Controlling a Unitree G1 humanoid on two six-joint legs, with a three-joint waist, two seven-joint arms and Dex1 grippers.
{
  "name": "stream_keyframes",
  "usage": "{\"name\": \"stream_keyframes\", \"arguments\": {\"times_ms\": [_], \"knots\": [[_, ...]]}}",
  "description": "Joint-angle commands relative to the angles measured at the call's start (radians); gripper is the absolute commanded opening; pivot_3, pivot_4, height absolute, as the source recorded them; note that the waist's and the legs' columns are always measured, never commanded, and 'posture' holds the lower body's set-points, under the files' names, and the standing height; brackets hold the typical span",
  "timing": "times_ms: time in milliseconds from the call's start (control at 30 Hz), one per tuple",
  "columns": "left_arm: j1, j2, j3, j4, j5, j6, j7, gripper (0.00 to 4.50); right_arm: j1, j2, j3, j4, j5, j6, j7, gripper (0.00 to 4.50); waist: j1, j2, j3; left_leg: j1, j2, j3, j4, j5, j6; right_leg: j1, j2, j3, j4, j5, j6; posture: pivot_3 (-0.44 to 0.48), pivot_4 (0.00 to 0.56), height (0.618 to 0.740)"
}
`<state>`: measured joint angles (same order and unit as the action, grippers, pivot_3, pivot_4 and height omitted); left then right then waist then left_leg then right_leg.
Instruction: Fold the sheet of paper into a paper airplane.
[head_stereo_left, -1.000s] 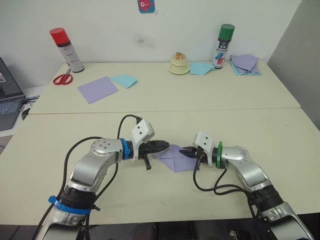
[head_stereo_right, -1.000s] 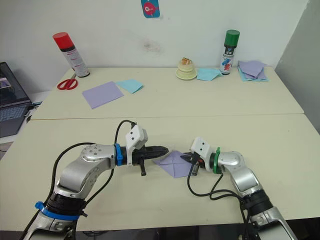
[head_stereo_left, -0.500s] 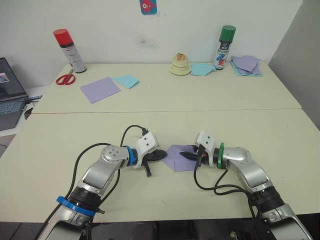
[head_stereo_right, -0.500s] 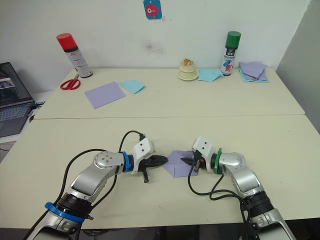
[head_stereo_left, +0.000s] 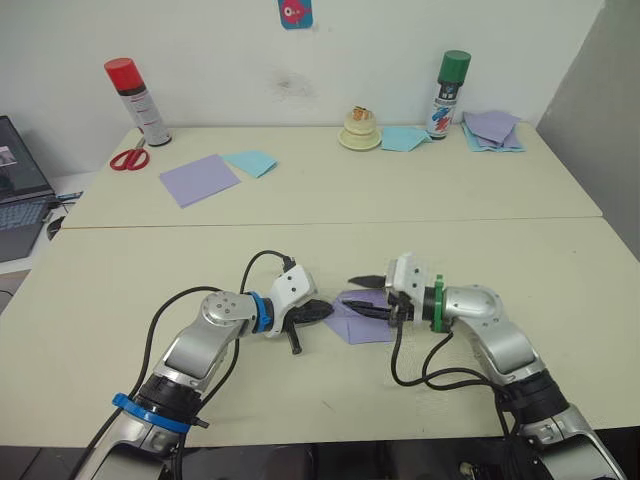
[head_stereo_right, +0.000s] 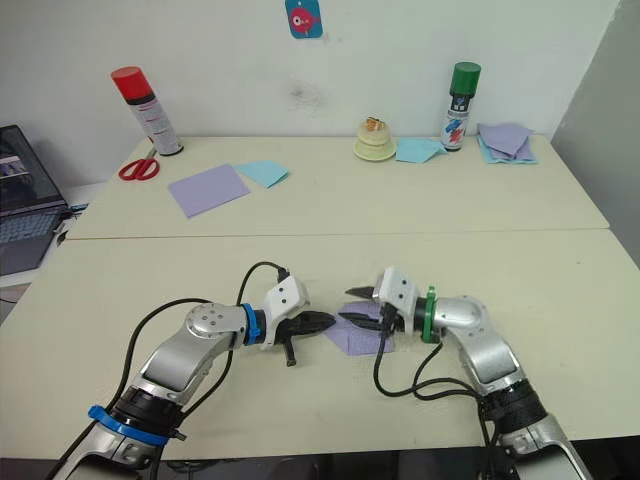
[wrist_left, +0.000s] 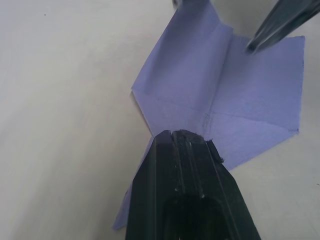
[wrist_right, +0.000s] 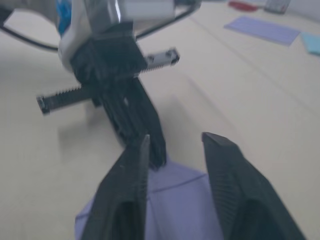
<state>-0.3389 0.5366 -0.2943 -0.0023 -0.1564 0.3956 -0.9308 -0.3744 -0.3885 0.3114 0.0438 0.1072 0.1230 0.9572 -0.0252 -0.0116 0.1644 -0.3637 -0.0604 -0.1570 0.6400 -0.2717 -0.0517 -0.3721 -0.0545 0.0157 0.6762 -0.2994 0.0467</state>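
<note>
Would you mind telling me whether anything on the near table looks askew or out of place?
Nothing stands out. The sheet of paper lies partly folded, creased and angled between the shut left gripper and the open right gripper, as a fold in progress would. No tear or spill shows.

Readable text: none on any object.
Green-capped spray can (head_stereo_left: 447, 95): label print too small to read.
Red-capped spray can (head_stereo_left: 134, 100): label unreadable.
Wall sticker (head_stereo_left: 293, 12): picture only, no legible words.
</note>
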Motion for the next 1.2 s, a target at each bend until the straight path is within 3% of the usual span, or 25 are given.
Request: {"name": "stream_keyframes", "arguments": {"times_ms": [33, 67, 400, 600, 733, 867, 1200], "knots": [[0.036, -0.005, -0.060, 0.046, 0.040, 0.025, -0.011, 0.00, 0.009, -0.031, 0.041, 0.018, -0.065, 0.015, -0.007, 0.22, 0.001, 0.000, 0.000, 0.000, 0.000, 0.000, 0.000, 0.000, 0.000, 0.000, 0.000, 0.000, 0.000, 0.000, 0.000, 0.000, 0.150, 0.740], [0.037, -0.007, -0.060, 0.043, 0.040, 0.027, -0.010, 0.00, 0.017, -0.044, 0.047, 0.019, -0.076, 0.026, -0.005, 0.04, 0.002, 0.000, 0.000, 0.000, 0.000, 0.000, 0.000, 0.000, 0.000, 0.000, 0.000, 0.000, 0.000, 0.000, 0.000, 0.000, 0.150, 0.740], [0.049, -0.012, -0.054, 0.031, 0.042, 0.037, -0.001, 0.00, 0.086, -0.164, -0.062, 0.005, -0.032, 0.127, -0.021, 0.04, 0.007, 0.001, -0.003, 0.000, 0.000, -0.001, 0.000, 0.000, 0.000, 0.002, 0.000, 0.000, -0.001, 0.000, 0.001, 0.000, 0.150, 0.740], [0.047, -0.012, -0.048, 0.034, 0.039, 0.040, -0.001, 0.00, 0.137, -0.237, -0.122, -0.080, 0.055, 0.153, 0.053, 0.04, 0.013, 0.000, -0.004, 0.000, 0.000, -0.001, 0.000, 0.000, 0.000, 0.003, -0.001, 0.000, -0.003, 0.000, 0.001, 0.000, 0.150, 0.740], [0.041, -0.013, -0.044, 0.044, 0.039, 0.035, -0.003, 0.00, 0.132, -0.190, -0.126, -0.152, 0.133, 0.077, 0.094, 0.04, 0.017, 0.000, -0.004, 0.000, 0.001, -0.001, 0.000, 0.000, 0.000, 0.002, -0.001, 0.000, -0.003, 0.000, 0.001, 0.000, 0.150, 0.740], [0.031, -0.015, -0.043, 0.054, 0.041, 0.031, -0.007, 0.00, 0.105, -0.089, -0.088, -0.174, 0.117, 0.065, 0.038, 0.04, 0.017, 0.000, -0.003, 0.000, 0.001, -0.001, -0.001, 0.000, 0.000, 0.002, 0.000, 0.000, -0.003, -0.001, 0.001, 0.000, 0.150, 0.740], [0.000, 0.005, -0.036, -0.013, 0.038, 0.032, -0.016, 0.00, 0.051, -0.078, 0.047, 0.040, -0.136, -0.015, -0.070, 0.04, 0.017, 0.001, -0.004, 0.000, 0.000, 0.000, -0.001, 0.000, 0.000, 0.001, 0.000, 0.000, -0.003, 0.000, 0.001, 0.000, 0.150, 0.740]]}}
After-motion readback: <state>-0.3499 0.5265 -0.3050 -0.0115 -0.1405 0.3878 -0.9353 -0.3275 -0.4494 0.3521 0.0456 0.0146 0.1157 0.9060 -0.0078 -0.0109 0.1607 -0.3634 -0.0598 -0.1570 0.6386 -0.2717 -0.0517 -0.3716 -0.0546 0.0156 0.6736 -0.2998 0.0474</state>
